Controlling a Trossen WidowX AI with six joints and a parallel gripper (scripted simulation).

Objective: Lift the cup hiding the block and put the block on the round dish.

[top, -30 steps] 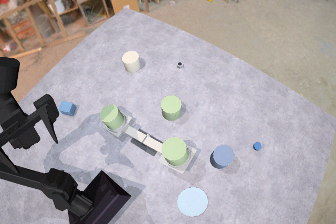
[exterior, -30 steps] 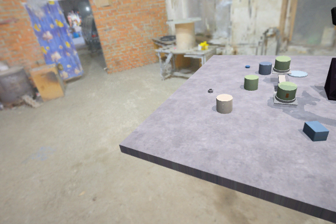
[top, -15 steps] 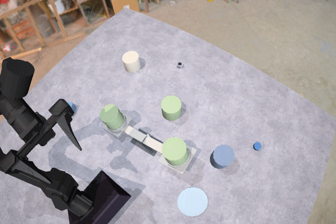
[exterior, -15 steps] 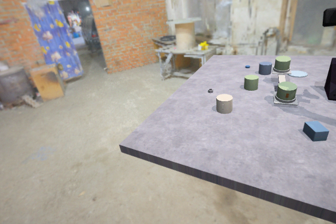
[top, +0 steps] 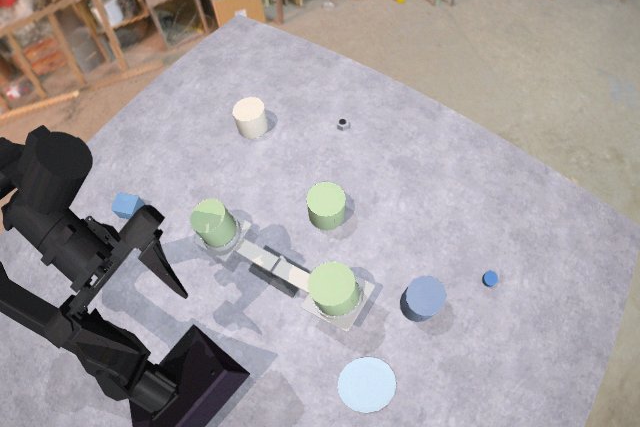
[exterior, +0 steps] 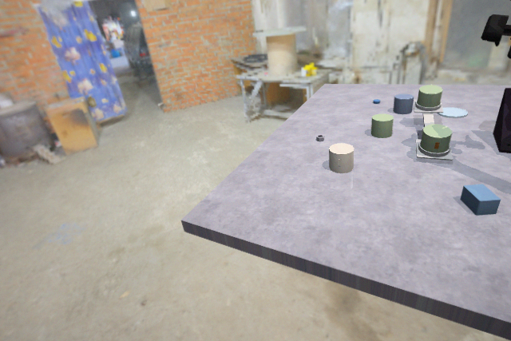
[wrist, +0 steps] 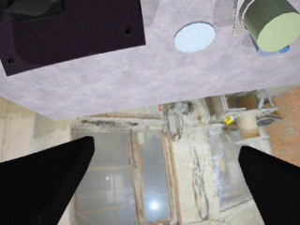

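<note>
My gripper (top: 155, 330) (wrist: 167, 149) is open and empty, above the table, left of the balance in the top view. The balance beam (top: 253, 253) carries a green cup on each end. The left cup (top: 214, 223) (exterior: 436, 137), nearer the exterior camera, has a small orange-brown patch on its side; its pan sits low, near the table. The right cup (top: 333, 288) (exterior: 429, 97) (wrist: 278, 33) stands on the end that looks higher. No block is recognisable under either cup. The pale blue round dish (top: 367, 384) (exterior: 453, 112) (wrist: 194, 37) is bare.
A third green cylinder (top: 326, 205) (exterior: 382, 125) stands beside the balance. A blue-grey cylinder (top: 422, 299) (exterior: 403, 104) is beyond the right cup. A cream cylinder (top: 250, 118) (exterior: 341, 158), blue block (top: 126, 205) (exterior: 480, 200), nut (top: 342, 124) and small blue disc (top: 490, 278) lie around.
</note>
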